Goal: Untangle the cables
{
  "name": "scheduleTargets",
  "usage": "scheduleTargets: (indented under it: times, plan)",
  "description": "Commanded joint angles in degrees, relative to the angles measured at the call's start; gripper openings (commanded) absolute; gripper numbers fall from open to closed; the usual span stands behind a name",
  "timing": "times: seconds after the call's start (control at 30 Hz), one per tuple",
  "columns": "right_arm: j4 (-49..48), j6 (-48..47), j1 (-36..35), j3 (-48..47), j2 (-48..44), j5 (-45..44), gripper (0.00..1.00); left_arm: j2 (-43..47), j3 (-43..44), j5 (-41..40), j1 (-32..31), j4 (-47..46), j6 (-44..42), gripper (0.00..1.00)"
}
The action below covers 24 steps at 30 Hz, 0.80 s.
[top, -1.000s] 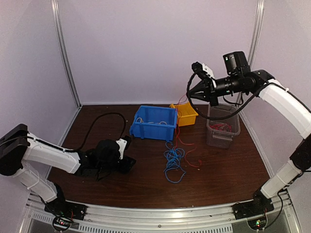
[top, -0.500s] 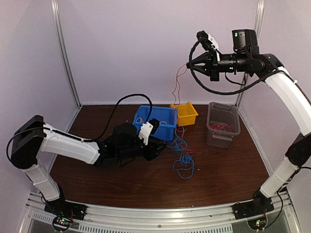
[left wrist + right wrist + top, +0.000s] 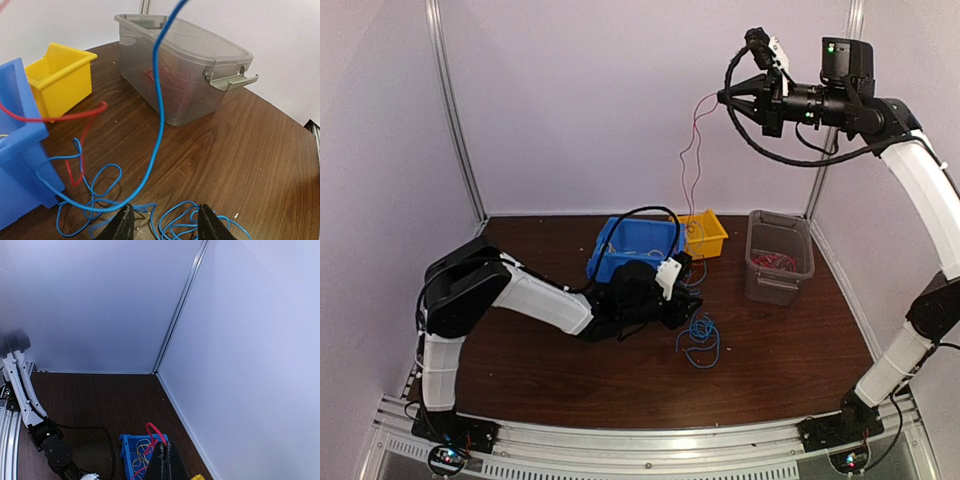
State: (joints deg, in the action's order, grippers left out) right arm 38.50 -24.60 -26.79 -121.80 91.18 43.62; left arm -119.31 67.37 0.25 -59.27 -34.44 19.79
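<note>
Blue cables (image 3: 698, 338) lie slack on the brown counter (image 3: 790, 350), looped under and just ahead of the left claw (image 3: 162, 226). Its fingers stand apart with nothing pinched, likely poised to pin the heap down. From that claw, a blue bin (image 3: 635, 248) sits at ten o'clock, a yellow bin (image 3: 705, 233) at twelve and a grey tub (image 3: 780, 255) at two. High beyond, the right claw (image 3: 723, 97) is clamped on a red strand (image 3: 688, 170) and holds it hanging, seemingly to draw it clear of the tangle.
</note>
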Motion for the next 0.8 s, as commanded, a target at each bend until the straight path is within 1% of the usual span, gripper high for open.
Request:
scheduleTargets:
  times: [0.0,0.03,0.13,0.2,0.23,0.4,0.53,0.67,0.73,0.77]
  plan:
    - [-2.53,1.02,0.49,-2.28,-0.05,-2.83,0.0,-3.83,4.78,2.08,-0.32,-0.42,2.27,0.41]
    - [-2.61,1.0,0.69,-2.41,-0.06,-3.06,0.0,-4.05,4.71,1.37,-0.32,0.24,2.94,0.36]
    - [-2.96,1.46,1.45,-3.77,0.32,-3.34,0.0,-3.43,2.33,-2.79,-0.28,0.57,4.15,0.16]
    - [-3.14,1.73,2.12,-5.8,0.76,-3.59,0.0,-2.8,0.21,-3.88,-0.24,-0.4,4.12,0.03]
    - [-3.42,2.1,2.78,-6.88,1.1,-3.63,0.0,-2.52,-0.89,-4.35,-0.24,-1.02,4.16,0.0]
    - [-4.44,3.03,5.6,-12.27,2.84,-3.73,0.0,-1.38,-5.58,-4.82,-0.1,-4.73,4.72,0.0]
    - [-5.5,1.88,7.61,-16.15,4.01,-5.82,0.0,-1.26,-6.69,-5.3,-0.15,-4.76,5.12,0.0]
    - [-6.76,1.32,9.76,-17.21,4.36,-6.9,0.0,0.44,-6.36,-7.4,-0.15,-3.85,5.06,0.01]
    - [-7.26,1.21,10.6,-17.56,4.53,-7.81,0.0,1.52,-5.33,-9.04,-0.15,-3.92,3.78,0.26]
    - [-7.51,1.51,11.1,-17.55,4.61,-7.27,0.0,2.18,-5.37,-9.71,-0.21,-5.91,2.7,0.34]
